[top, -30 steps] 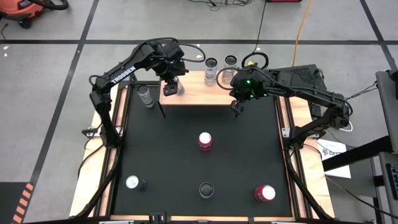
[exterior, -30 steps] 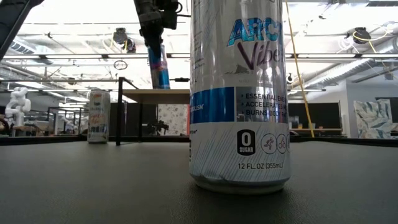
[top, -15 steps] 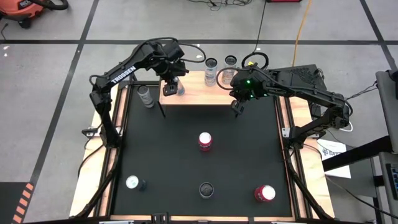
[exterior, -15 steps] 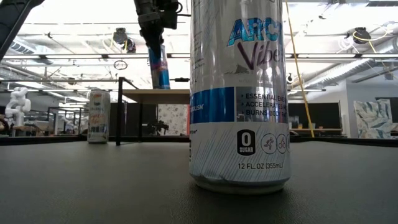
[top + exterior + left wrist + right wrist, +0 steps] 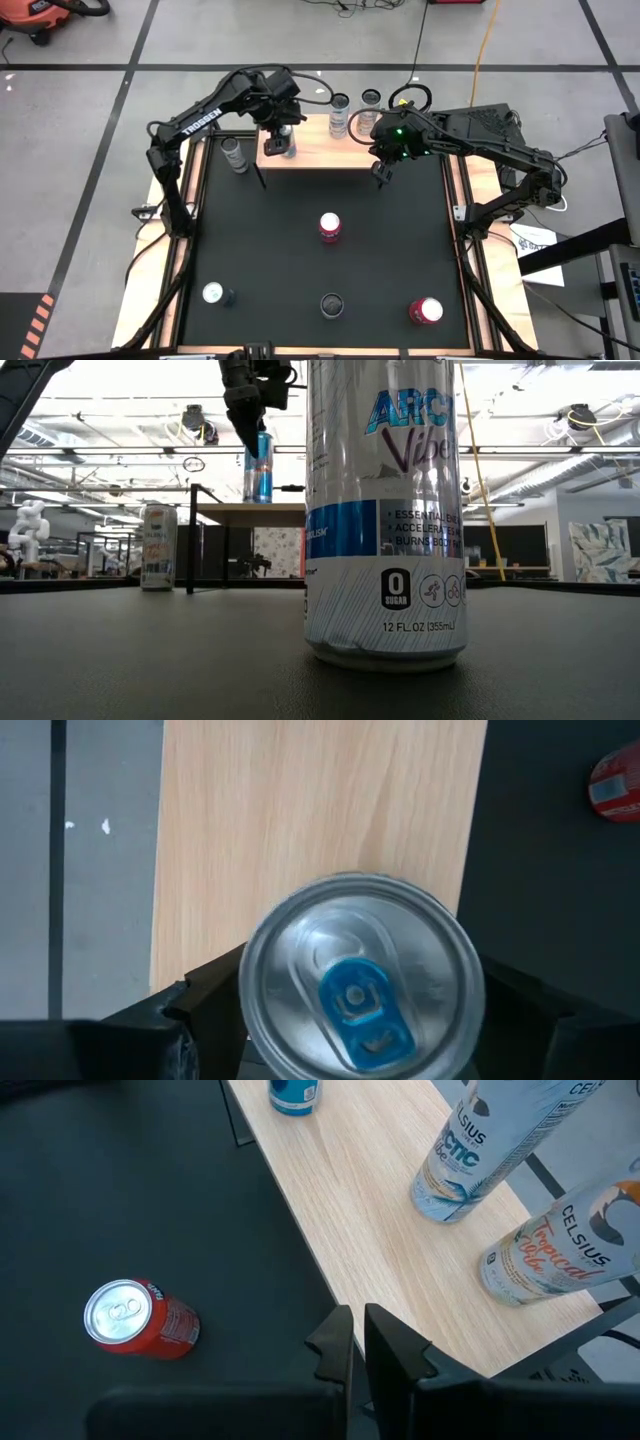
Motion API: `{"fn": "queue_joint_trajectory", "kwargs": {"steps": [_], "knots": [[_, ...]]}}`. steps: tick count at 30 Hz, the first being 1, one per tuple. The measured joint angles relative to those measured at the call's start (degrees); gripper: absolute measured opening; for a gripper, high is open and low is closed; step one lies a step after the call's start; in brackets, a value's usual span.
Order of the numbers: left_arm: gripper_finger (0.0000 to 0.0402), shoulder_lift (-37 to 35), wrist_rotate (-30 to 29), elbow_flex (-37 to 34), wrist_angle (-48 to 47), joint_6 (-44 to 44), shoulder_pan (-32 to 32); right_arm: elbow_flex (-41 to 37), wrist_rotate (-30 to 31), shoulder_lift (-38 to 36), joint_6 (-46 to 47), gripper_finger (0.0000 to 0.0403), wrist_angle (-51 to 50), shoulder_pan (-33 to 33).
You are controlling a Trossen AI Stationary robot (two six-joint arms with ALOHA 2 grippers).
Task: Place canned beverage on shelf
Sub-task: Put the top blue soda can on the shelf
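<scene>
High view: left gripper [image 5: 277, 143] covers most of the slim blue-tabbed aluminium can [image 5: 289, 145] on the light-wood shelf [image 5: 320, 152], left end. Left wrist view: fingers [image 5: 205, 995] stand wide, close on either side of the can. Right wrist view: right gripper [image 5: 357, 1342] closed, empty, near shelf's edge.

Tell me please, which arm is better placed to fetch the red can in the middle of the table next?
Probably the right. Its gripper hangs shut, holding nothing, at the shelf's front edge, and the red can is in its wrist view. The left gripper stands over the blue-tabbed can on the shelf.
</scene>
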Motion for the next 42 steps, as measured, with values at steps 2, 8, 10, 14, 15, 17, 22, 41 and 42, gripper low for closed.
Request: {"fn": "queue_joint_trajectory", "kwargs": {"steps": [2, 8, 10, 14, 15, 17, 22, 41, 42], "knots": [[0.0301, 0.0, -0.6, 0.0, 0.3, 0.0, 0.0, 0.0, 0.0, 0.0, -0.2, 0.0013, 0.0, 0.0], [0.0301, 0.0, -3.5, 0.0, 0.8, 0.0, 0.0, 0.0, 0.0, 0.0, -0.2, 0.0013, 0.0, 0.0], [0.0301, -0.2, -4.1, 0.0, 0.8, 0.0, 0.0, 0.0, 0.0, 0.0, -0.2, 0.0013, 0.0, 0.0], [0.0302, -0.3, -4.3, 0.4, 1.0, 0.0, 0.0, 0.0, 0.0, 0.0, -0.2, 0.0013, 0.0, 0.0], [0.0302, -0.3, -4.3, 0.9, 1.0, 0.0, 0.0, 0.0, 0.0, 0.0, -0.2, 0.0013, 0.0, 0.0], [0.0302, -0.3, -4.3, 2.0, 1.0, 0.0, 0.0, 0.0, 0.0, 0.0, 0.0, 0.0013, 0.0, 0.0], [0.0302, -0.3, -4.9, 6.4, -1.0, -2.9, 0.0, 0.0, -0.1, 0.0, 0.2, 0.0013, 0.0, 0.0], [0.0302, -0.5, -5.0, 7.8, -6.3, -9.1, -0.4, 0.0, -0.2, 0.0, 0.2, 0.0013, -2.1, 0.0], [0.0302, -0.7, -5.0, 7.8, -6.3, -9.1, -0.4, 0.0, -0.2, 0.0, 0.2, 0.0013, -2.2, 0.0]]}}
